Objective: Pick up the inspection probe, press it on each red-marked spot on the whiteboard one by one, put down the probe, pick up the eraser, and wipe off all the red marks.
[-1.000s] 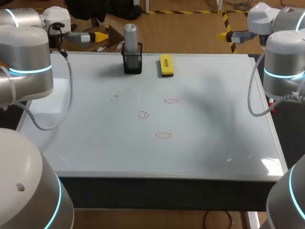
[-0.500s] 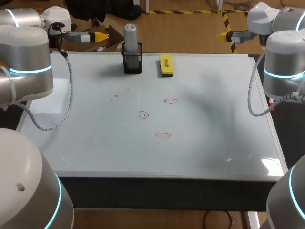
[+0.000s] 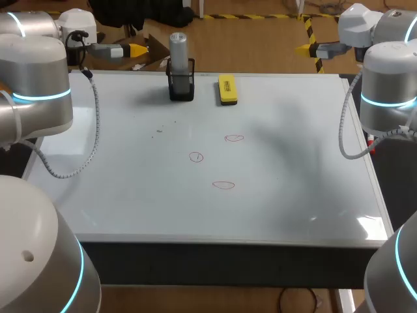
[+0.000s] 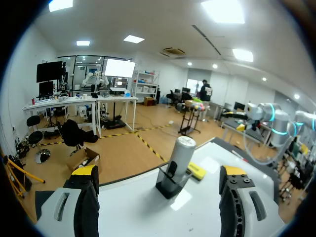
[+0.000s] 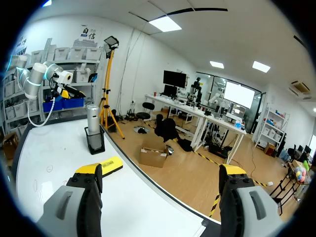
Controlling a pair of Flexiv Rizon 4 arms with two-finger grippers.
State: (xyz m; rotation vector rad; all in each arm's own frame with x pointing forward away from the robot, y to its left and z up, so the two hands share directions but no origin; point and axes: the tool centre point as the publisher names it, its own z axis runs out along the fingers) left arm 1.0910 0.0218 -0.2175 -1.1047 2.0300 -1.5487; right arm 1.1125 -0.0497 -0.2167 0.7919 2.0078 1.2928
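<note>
The probe (image 3: 178, 45) stands upright in its holder (image 3: 182, 85), ahead of the left end effector (image 3: 138, 49), which is nearer than the right end effector (image 3: 303, 48); both gape wide, empty.

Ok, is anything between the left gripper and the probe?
Nothing visible. The probe stands in its black holder straight ahead of the open left gripper, only bare whiteboard between. The yellow eraser lies beyond the holder.

Glossy white whiteboard (image 3: 130, 195); brushed-metal grey probe (image 3: 178, 47) in a matt black holder (image 3: 182, 88); yellow plastic eraser (image 3: 227, 89).
</note>
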